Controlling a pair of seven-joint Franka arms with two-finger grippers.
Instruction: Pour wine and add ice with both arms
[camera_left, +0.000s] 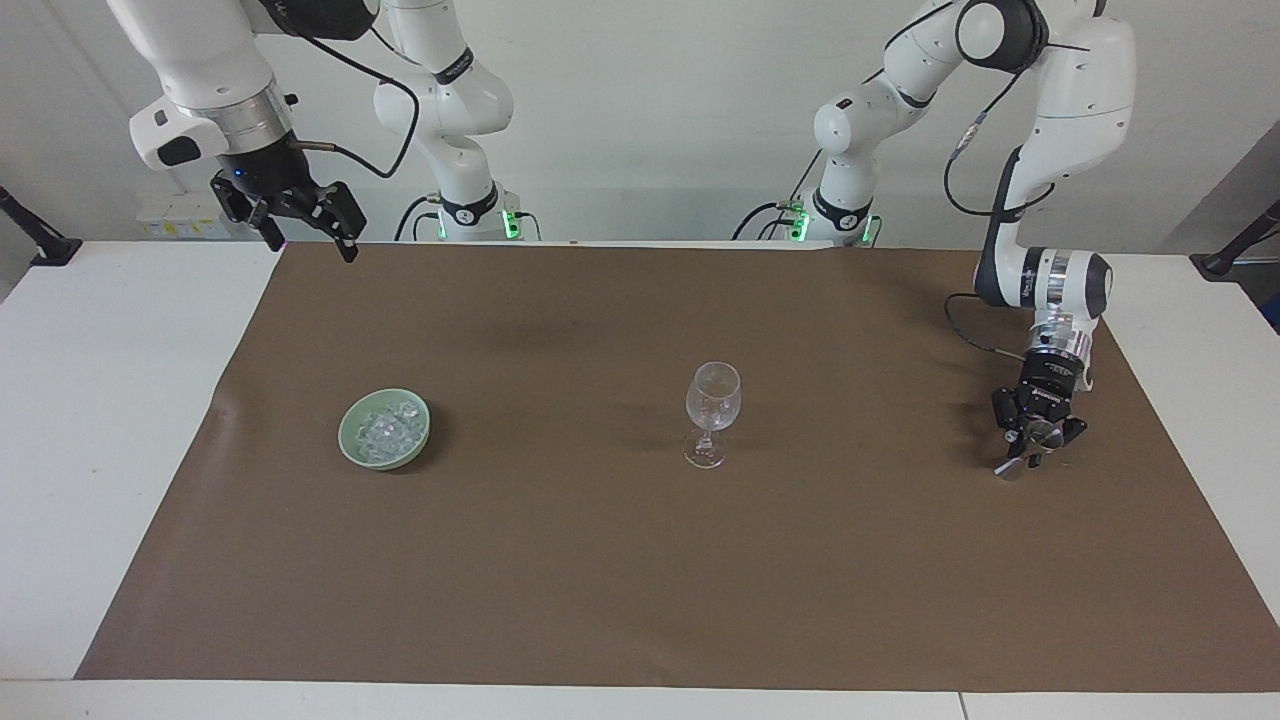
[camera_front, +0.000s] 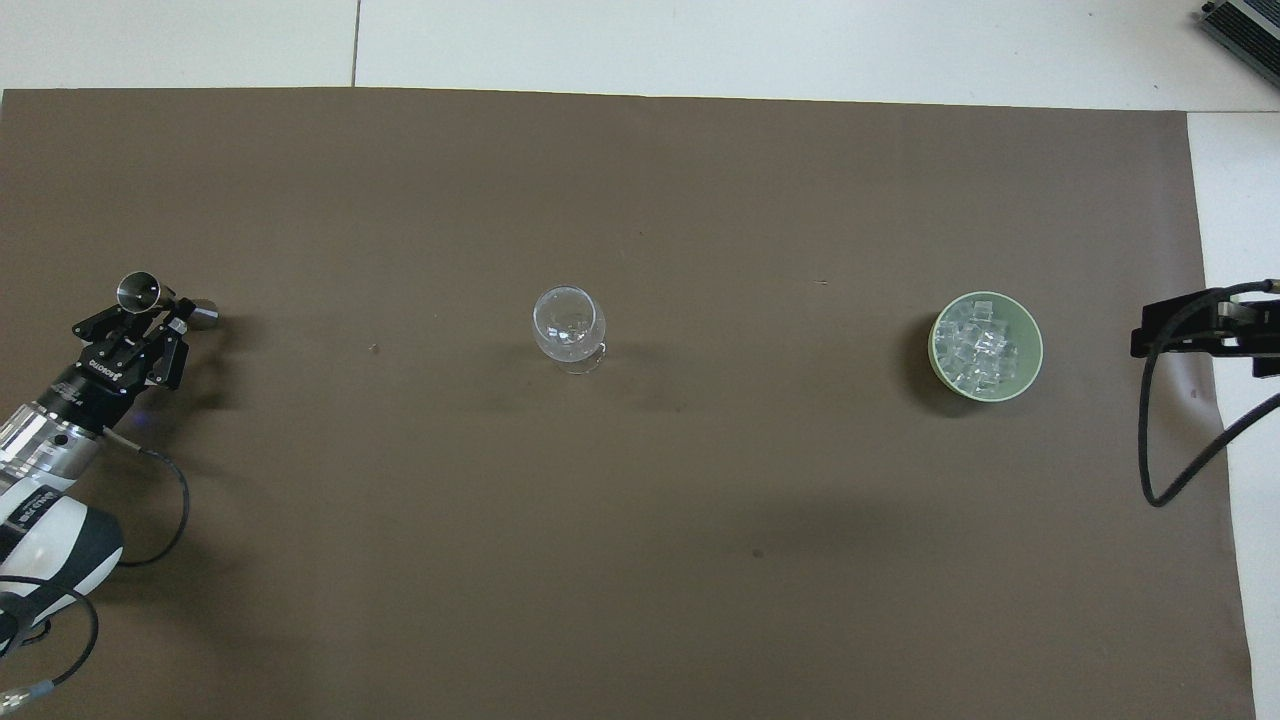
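Fingers (camera_front: 172, 322) of our left gripper (camera_left: 1030, 455) are clamped on a small metal jigger (camera_front: 160, 300), a double-ended steel measure that lies tilted between them, low over the brown mat (camera_left: 640, 560) at the left arm's end of the table (camera_left: 100, 400). Our right gripper (camera_left: 300, 235) hangs high with its fingers spread wide apart, holding nothing, over the mat's edge at the right arm's end.

We count two arms, one jigger, one stemmed glass (camera_left: 712, 410), one green bowl (camera_left: 350, 440) and one heap of ice (camera_left: 387, 428). The ice sits in the bowl, on the mat toward the right arm's end. The glass stands upright near the middle of the mat, well apart from the bowl and from the jigger.

Our left arm bends down steeply from a raised elbow, wrist nearly level. Our right arm waits, its wrist angled downward.
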